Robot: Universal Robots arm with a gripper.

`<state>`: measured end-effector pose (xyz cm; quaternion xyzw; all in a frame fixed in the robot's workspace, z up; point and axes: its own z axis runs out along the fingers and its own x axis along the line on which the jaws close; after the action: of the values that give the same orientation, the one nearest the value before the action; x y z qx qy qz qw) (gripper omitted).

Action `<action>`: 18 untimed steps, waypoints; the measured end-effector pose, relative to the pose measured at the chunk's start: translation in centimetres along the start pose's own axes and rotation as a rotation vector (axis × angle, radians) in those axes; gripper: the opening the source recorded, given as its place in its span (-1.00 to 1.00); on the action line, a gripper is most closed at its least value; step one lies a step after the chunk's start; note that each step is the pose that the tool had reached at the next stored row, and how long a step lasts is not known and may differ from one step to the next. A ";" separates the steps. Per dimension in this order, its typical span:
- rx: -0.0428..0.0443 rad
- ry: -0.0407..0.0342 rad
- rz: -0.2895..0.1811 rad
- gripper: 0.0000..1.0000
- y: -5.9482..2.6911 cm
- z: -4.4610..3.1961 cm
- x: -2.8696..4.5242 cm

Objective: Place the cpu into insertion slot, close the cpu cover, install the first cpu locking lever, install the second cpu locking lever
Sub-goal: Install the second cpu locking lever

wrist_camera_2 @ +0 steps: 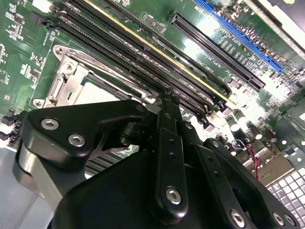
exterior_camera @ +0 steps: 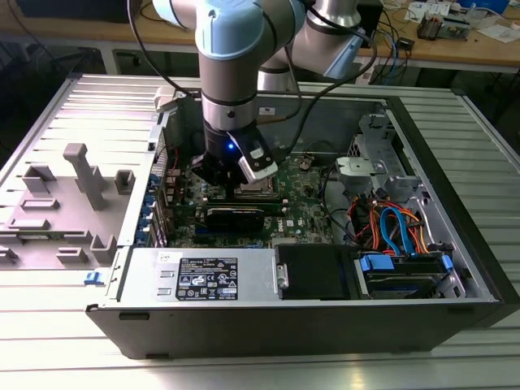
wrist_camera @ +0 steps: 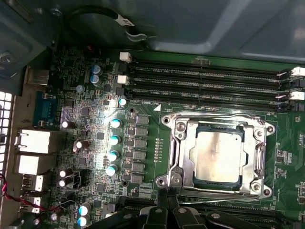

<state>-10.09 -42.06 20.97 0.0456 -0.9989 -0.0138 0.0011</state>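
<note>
The cpu (wrist_camera: pixel 217 155), a silvery square chip, lies flat in the insertion slot (wrist_camera: pixel 215 128) on the green motherboard. The cpu cover (wrist_camera: pixel 178 148), a thin metal frame, lies down around it. One thin locking lever (wrist_camera: pixel 214 116) runs along the side toward the memory slots, and another lever (wrist_camera: pixel 214 194) runs along the opposite side. My gripper (wrist_camera: pixel 167 199) is shut, its tips right at that second lever near the socket's corner, with nothing seen between them. In the second wrist view the black gripper (wrist_camera_2: pixel 164 102) points down beside the cover (wrist_camera_2: pixel 61 85) and cpu (wrist_camera_2: pixel 97 93). In the exterior view the gripper (exterior_camera: pixel 219 179) hangs inside the open computer case.
Black memory slots (wrist_camera: pixel 205 81) run beside the socket. Long black card slots (wrist_camera_2: pixel 214 52) and a blue slot (wrist_camera_2: pixel 238 33) lie beyond it. A black drive box (exterior_camera: pixel 313 272), blue and orange cables (exterior_camera: pixel 390 227) and the case wall (exterior_camera: pixel 244 321) surround the board. A grey fixture (exterior_camera: pixel 81 175) stands on the exterior view's left.
</note>
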 end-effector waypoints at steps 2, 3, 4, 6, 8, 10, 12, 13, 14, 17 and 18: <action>0.0001 0.0002 -0.002 -0.79 0.11 0.00 0.00; 0.0001 0.0002 -0.003 -0.79 0.16 0.00 0.00; 0.0000 0.0002 -0.004 -0.79 0.21 0.01 -0.01; 0.0001 0.0002 -0.006 -0.79 0.28 0.01 -0.01; -0.0001 0.0002 -0.010 -0.79 0.37 0.03 -0.02; -0.0003 0.0003 -0.013 -0.79 0.40 0.05 -0.03; -0.0006 0.0005 -0.018 -0.79 0.49 0.08 -0.03; -0.0007 0.0006 -0.020 -0.79 0.54 0.09 -0.03; -0.0007 0.0007 -0.023 -0.79 0.60 0.10 -0.04; -0.0030 0.0008 -0.034 -0.79 0.65 0.19 -0.04; -0.0048 0.0006 -0.037 -0.79 0.65 0.25 -0.04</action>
<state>-10.12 -41.40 20.74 0.0640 -0.9978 -0.0162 0.0012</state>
